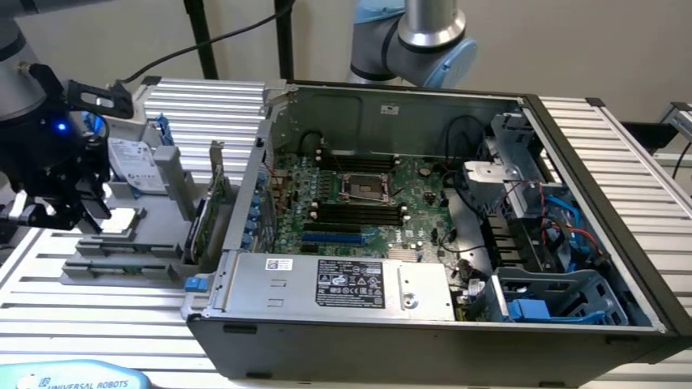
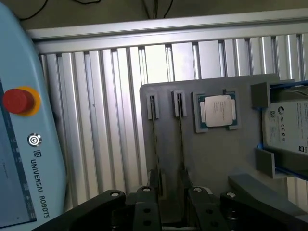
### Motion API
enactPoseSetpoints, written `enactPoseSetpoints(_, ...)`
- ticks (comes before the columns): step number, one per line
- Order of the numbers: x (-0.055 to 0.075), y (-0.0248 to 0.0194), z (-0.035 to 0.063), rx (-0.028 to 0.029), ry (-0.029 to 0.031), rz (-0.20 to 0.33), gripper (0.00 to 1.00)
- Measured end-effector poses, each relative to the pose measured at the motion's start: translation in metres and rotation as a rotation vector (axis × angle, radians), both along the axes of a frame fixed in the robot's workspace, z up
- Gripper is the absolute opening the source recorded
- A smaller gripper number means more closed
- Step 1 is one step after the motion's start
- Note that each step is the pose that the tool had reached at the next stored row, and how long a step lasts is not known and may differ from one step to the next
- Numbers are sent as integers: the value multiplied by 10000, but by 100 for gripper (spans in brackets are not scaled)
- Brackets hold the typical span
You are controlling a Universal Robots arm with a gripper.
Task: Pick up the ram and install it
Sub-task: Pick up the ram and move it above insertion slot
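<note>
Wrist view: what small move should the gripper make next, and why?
Probably ease straight down. The open gripper holds nothing and hovers above the gray tray, where two thin ram sticks stand edge-on in slots beside the processor chip; which stick lies between its jaws I cannot tell.

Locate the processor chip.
The processor chip lies on the grey tray at the exterior view's left, beside the computer case, between the hard drive and two slots.
</note>
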State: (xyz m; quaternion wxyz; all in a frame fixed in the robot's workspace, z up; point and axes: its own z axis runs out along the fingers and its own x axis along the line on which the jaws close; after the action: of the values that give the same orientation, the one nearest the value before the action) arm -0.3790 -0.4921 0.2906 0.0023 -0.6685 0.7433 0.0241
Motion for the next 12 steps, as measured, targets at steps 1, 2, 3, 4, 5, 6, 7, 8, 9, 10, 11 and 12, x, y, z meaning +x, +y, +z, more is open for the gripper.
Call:
enactPoseSetpoints(1,1,-1,-17,0,0,1,31)
enactPoseSetpoints(2,2,-2,-36,-1,0,2,31)
enactPoseSetpoints(3,4,-3,-54,0,0,3,31)
enactPoseSetpoints(4,6,-4,-72,0,0,3,31)
enactPoseSetpoints(5,8,-6,-91,1,-1,4,31)
enactPoseSetpoints(6,10,-7,-110,0,-1,3,31)
enactPoseSetpoints(7,12,-10,-127,0,0,4,31)
enactPoseSetpoints(8,15,-12,-146,0,0,4,31)
enactPoseSetpoints(9,17,-15,-163,0,0,4,31)
enactPoseSetpoints(10,20,-19,-182,1,0,4,31)
enactPoseSetpoints(11,24,-23,-200,1,-1,4,31)
enactPoseSetpoints(12,27,-28,-218,0,-1,4,31)
